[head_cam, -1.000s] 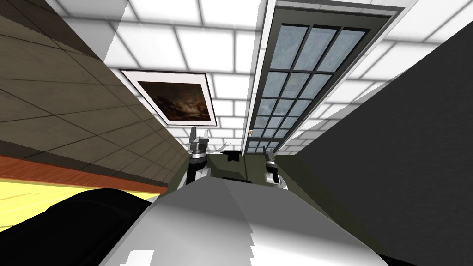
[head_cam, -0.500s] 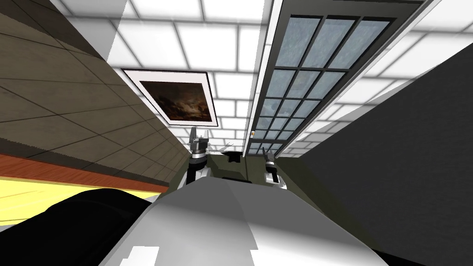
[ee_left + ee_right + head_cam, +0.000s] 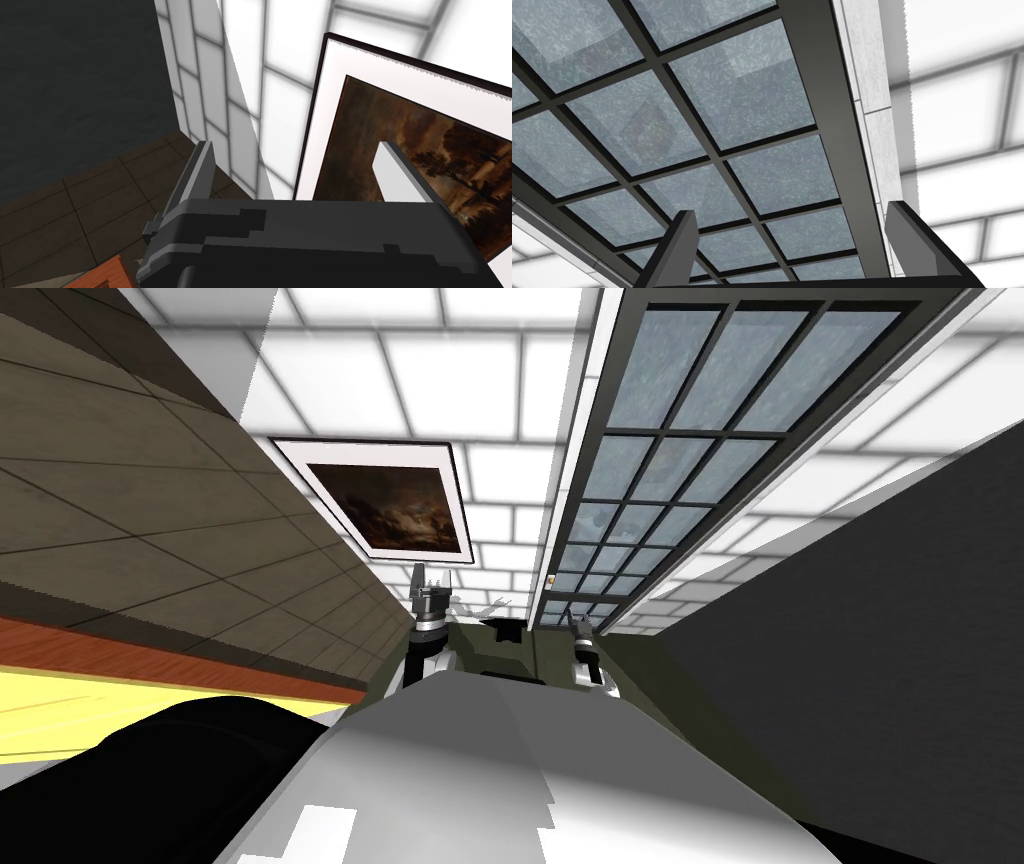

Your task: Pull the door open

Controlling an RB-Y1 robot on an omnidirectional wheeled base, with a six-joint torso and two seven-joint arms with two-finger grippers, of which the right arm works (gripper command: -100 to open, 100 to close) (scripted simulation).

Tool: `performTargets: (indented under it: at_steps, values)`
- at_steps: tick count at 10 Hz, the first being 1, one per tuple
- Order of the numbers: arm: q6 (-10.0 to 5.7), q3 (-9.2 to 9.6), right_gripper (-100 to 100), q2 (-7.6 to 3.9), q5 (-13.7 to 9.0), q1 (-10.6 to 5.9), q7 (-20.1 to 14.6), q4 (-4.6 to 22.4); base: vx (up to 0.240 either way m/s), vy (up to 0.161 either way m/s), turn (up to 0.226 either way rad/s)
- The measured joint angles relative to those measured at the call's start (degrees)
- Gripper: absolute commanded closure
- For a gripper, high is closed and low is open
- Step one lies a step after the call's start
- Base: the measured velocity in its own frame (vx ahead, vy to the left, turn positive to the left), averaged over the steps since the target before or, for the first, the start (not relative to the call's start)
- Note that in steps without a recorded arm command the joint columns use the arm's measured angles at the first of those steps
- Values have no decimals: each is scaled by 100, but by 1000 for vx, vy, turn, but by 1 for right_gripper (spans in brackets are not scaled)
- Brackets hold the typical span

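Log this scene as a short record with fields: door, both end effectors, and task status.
door: dark-framed, glazed, grid of frosted panes, set in white tiled wall
left end effector: open, raised ahead of me, holding nothing
right end effector: open, facing the door's panes, apart from them
task status: door not yet gripped

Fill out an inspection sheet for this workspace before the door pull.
Surface: white tiled wall around the door.
Job's things: door, glass panes in a dark grid, set in its frame; small pale fitting at its edge, too small to identify.
Clutter: nothing seen.
Grippers: left gripper open, empty; right gripper open, empty, facing the door's panes.
Cables: nothing seen.
Surroundings: framed picture beside the door; dark wall on the right.
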Motion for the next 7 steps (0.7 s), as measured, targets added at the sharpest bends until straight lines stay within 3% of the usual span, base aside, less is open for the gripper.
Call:
performTargets:
  at_steps: [5, 7]
  values:
    - [-245, -157, -100, -55, 34, -445, 649, 1064, 105, -10, 94]
    - [-186, -190, -100, -42, 64, -460, 873, 1164, 77, -14, 52]
